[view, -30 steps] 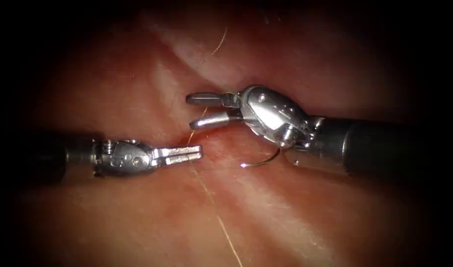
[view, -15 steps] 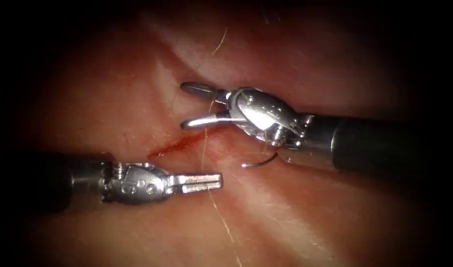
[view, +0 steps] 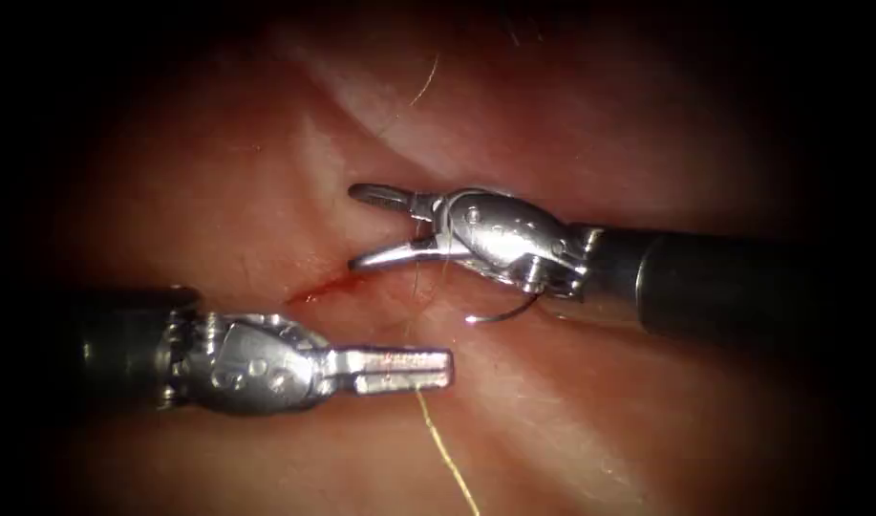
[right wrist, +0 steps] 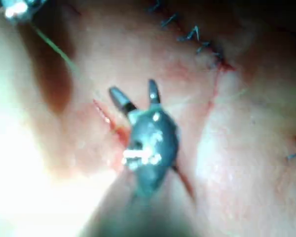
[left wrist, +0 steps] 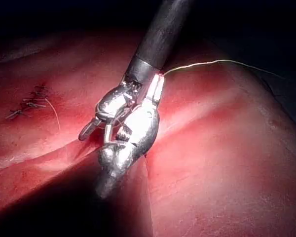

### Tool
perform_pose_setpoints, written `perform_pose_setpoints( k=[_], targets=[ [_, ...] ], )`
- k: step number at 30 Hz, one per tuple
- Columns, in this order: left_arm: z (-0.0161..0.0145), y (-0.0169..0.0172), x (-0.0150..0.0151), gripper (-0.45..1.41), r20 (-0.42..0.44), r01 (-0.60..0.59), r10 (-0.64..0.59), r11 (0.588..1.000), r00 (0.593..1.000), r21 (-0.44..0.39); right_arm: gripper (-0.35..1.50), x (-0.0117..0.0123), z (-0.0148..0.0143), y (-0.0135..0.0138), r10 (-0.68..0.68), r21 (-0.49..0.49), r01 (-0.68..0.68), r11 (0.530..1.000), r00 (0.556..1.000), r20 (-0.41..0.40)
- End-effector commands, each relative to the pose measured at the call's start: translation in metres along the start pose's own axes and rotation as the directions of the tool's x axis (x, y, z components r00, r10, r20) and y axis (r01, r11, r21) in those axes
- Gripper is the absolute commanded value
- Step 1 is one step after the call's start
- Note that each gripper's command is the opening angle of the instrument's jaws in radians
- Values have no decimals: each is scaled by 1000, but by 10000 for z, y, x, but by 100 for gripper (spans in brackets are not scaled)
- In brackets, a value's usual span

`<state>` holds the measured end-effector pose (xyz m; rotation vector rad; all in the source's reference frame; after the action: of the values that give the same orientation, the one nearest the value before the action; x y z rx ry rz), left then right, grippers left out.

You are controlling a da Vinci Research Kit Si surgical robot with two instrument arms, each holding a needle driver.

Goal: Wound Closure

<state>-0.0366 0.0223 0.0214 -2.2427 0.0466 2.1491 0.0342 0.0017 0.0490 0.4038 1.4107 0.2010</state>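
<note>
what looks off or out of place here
The needle lies loose on the tissue under the right tool, whose open jaws hold nothing. The left tool is shut on the thread. Red fluid pools at the cut.

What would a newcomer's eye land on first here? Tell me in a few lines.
First, the two bright steel tools over the tissue: the right tool, jaws spread wide and holding nothing, above the cut; the left tool below it, shut on the thread. Then the curved needle, lying free beneath the right tool, right of the cut.
</note>
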Motion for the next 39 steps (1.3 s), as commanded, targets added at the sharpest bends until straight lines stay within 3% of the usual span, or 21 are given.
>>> perform_pose_setpoints(
  k=[1, 23, 39],
  targets=[
    [5, -2, -4, -45, -2, 0, 0, 1000, 1000, 0, 123, -1, 8, 2, -3, 5, 3, 1000, 1000, -3],
    [-1, -51, 11, -45, -27, -6, 5, 1000, 1000, -24, 115, -15, 15, -25, -61, 154, 52, 987, 997, 53],
    [-26, -105, -38, -45, -23, -26, 26, 1000, 999, 0, 103, -20, 13, -43, -114, 311, 101, 945, 993, 23]
  ],
)
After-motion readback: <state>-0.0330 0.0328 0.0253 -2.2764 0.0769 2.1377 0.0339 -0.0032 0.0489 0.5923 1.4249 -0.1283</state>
